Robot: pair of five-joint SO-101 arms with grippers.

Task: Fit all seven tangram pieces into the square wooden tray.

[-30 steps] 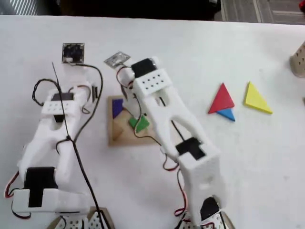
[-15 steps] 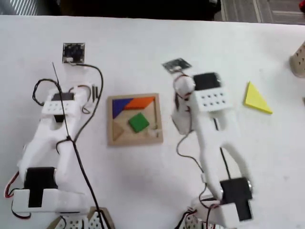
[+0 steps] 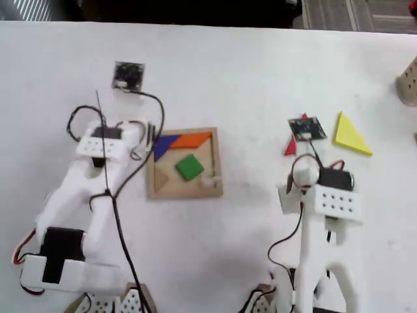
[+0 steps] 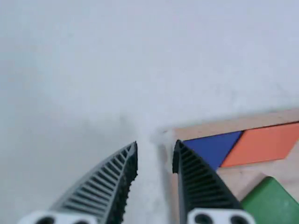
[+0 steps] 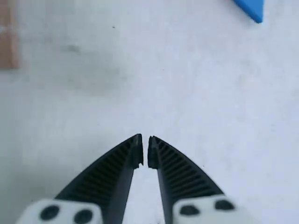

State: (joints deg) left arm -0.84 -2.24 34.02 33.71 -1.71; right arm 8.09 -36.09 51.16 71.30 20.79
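Square wooden tray (image 3: 216, 156) lies on the white desk (image 3: 260, 65) between the two arms. In it I count a blue piece (image 3: 165, 144) and an orange piece (image 3: 194, 139) along the far edge, touching each other, and a green square (image 3: 189, 167) near the middle, turned on its corner. The pale area toward the tray's near left corner may be a wood-coloured piece or bare floor; I cannot tell. A small pale object (image 3: 210, 180) sits on the near right rim, too blurred to identify.

Left hand (image 4: 155, 154): jaws slightly apart, nothing between them, low over the desk at the tray's corner; one finger (image 4: 196, 182) overlaps the rim and covers part of the blue piece.

Right hand (image 5: 145, 151): tips nearly meeting, holding nothing, over bare desk. A blue triangle (image 5: 250, 9) is cut off at the frame edge. A wood-coloured strip (image 5: 8, 32) shows at the other edge; too little visible to name.

From above, the right arm's camera board (image 3: 306, 127) covers most of the red triangle (image 3: 289, 148). The yellow triangle (image 3: 352, 134) lies just beside it, uncovered. A perforated tan object (image 3: 409, 81) is cut off at the desk's right edge.
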